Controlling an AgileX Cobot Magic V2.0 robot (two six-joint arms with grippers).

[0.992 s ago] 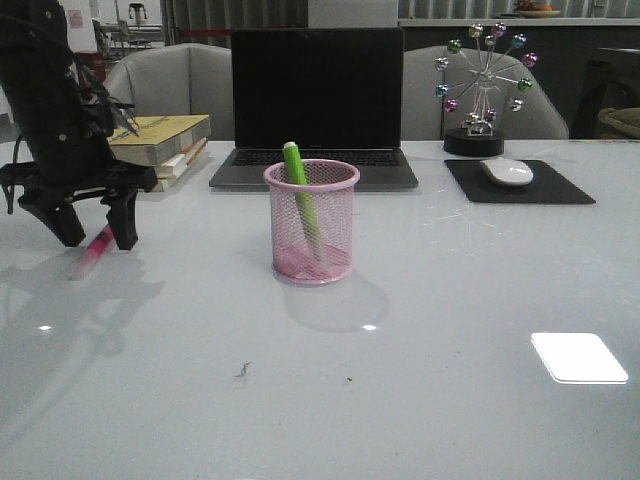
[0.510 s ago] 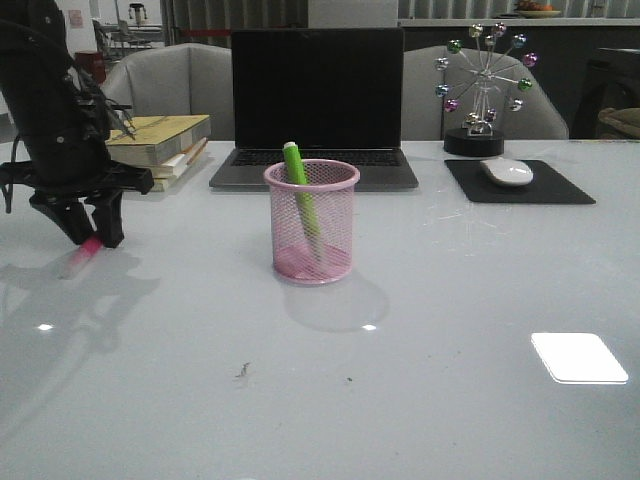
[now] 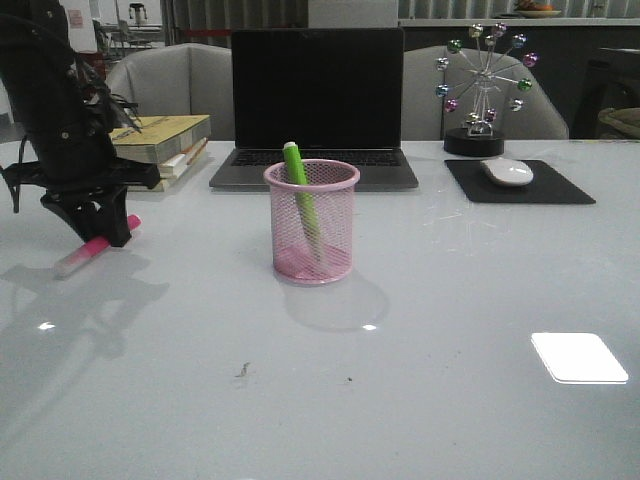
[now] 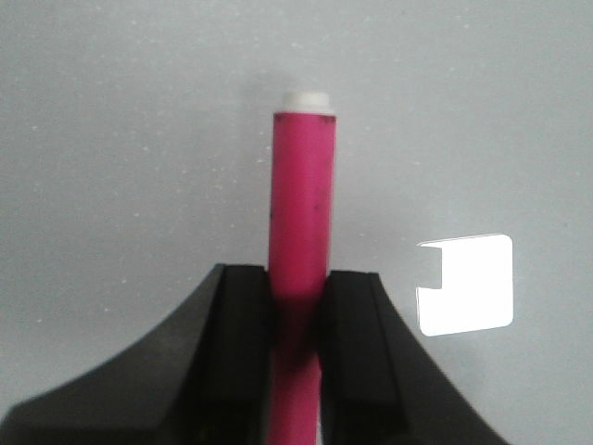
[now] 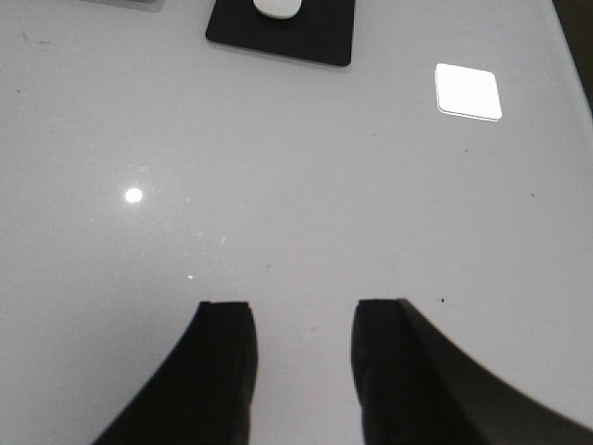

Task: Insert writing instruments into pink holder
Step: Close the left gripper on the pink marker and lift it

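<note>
Left claw (image 4: 298, 306) clamped on pink highlighter (image 4: 301, 222), tilted at bench (image 3: 450, 330). Right claw (image 5: 301, 357) apart, holding nothing. Green highlighter (image 3: 300, 195) in pink holder (image 3: 311, 222).

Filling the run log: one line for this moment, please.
left gripper shut on pink marker | green marker in pink holder | right gripper open, empty

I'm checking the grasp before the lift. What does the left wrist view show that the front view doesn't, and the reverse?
Only the left wrist view shows the left gripper fingers pressed against both sides of the pink marker, and its white end. Only the front view shows the pink cup with the green marker inside, plus the laptop. Both show the pink marker gripped over the white table.
</note>
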